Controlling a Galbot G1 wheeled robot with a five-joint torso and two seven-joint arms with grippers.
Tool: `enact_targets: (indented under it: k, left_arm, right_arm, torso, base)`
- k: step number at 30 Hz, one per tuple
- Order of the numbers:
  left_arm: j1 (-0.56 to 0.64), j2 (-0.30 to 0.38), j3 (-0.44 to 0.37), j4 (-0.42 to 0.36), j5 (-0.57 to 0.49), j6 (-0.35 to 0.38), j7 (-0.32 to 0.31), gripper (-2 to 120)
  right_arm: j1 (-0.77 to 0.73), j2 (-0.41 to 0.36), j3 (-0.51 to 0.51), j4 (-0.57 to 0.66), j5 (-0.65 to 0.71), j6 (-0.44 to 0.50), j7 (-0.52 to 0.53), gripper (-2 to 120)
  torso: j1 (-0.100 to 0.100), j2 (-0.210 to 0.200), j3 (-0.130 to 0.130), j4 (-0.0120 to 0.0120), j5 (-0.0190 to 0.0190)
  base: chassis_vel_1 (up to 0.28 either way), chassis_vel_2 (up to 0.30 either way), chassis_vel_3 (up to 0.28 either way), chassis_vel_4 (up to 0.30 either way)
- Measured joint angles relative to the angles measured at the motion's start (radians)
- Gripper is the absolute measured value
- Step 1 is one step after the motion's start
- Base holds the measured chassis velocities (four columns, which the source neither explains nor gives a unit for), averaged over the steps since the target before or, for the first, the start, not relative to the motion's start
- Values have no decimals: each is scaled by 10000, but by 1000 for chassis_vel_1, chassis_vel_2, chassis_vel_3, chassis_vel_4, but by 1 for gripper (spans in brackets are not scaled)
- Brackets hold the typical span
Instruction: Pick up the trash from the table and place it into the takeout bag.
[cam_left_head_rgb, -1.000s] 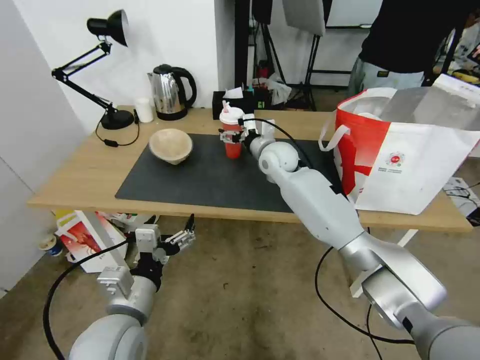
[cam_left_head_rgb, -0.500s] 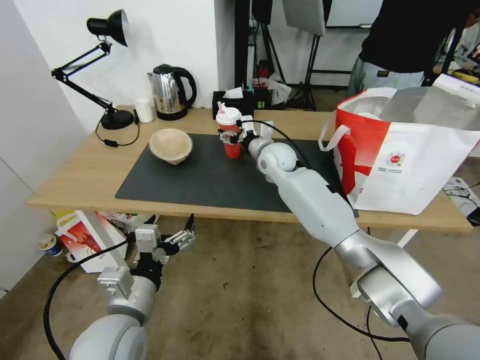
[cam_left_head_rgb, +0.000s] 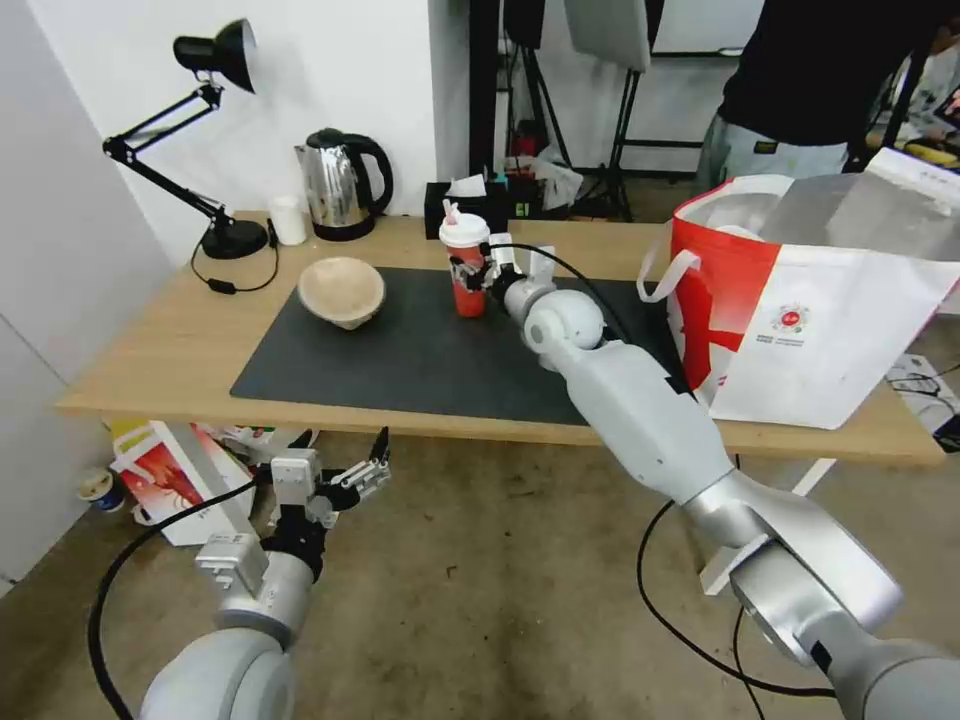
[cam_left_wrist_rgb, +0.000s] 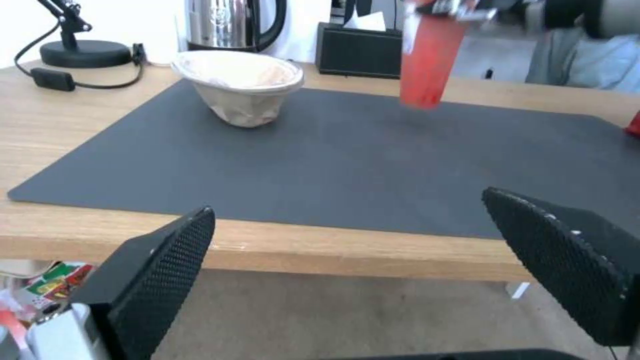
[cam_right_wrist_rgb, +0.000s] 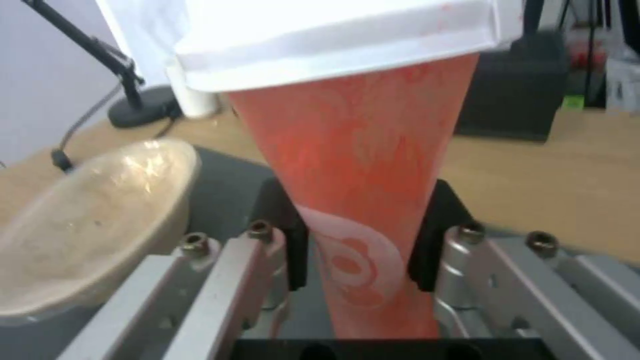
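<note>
Gripping the translucent red drink cup (cam_left_head_rgb: 467, 272), the right gripper (cam_left_head_rgb: 473, 272) has drawn it a little toward the robot's right over the last half second, and the cup now stands nearly upright where it leaned slightly before. In the right wrist view the two black pads (cam_right_wrist_rgb: 293, 240) press the cup's tapered red wall from either side, below the white lid (cam_right_wrist_rgb: 333, 35), so the jaws are clamped on it about midway down its body. From the left wrist view the cup's base appears to hang just above the dark grey mat (cam_left_wrist_rgb: 347, 150) rather than resting on it, though the blur there makes this hard to confirm. The beige paper-pulp bowl (cam_left_head_rgb: 341, 290) sits on the mat toward the robot's left, well apart from the cup and in the same place as earlier. The takeout bag (cam_left_head_rgb: 800, 310) stands open on the table (cam_left_head_rgb: 170, 340) at the robot's right, its red side panel facing the mat. The left gripper (cam_left_head_rgb: 355, 480) hangs low in front of the table edge, parked as before, its fingers (cam_left_wrist_rgb: 153, 280) spread wide with nothing between them.
</note>
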Motion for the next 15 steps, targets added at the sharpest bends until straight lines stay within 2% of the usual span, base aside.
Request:
enact_targets:
  k: [2,5,6,9,11,15]
  left_arm:
    - [3,0,-1,-18,0,-2,0,100]
    - [4,-7,0,-61,0,-3,2,100]
    - [4,-7,0,-61,0,-3,2,100]
    - [-5,-14,18,-73,0,-4,3,100]
    - [-7,-15,28,-74,0,-4,3,100]
    - [-3,-2,61,-91,0,-4,4,100]
  right_arm:
    - [33,-248,-11,405,175,-77,93,21]
    - [280,-1060,3,1770,1012,-459,541,11]
    - [280,-1060,3,1770,1012,-459,541,11]
    - [440,-1933,103,3044,1776,-836,988,6]
    - [456,-2156,139,3322,1947,-927,1096,6]
    - [473,-3451,400,4626,2606,-1395,1527,6]
  torso:
    - [0,-1,1,0,2]
    - [0,-1,-1,2,1]
    - [0,-1,-1,2,1]
    - [0,-1,-1,-1,0]
    - [0,0,-1,0,2]
    - [0,-1,-1,-2,3]
  base:
    - [0,0,0,0]
    - [0,0,0,0]
    - [0,0,0,0]
    - [0,0,0,0]
    - [0,0,0,0]
    - [0,0,0,0]
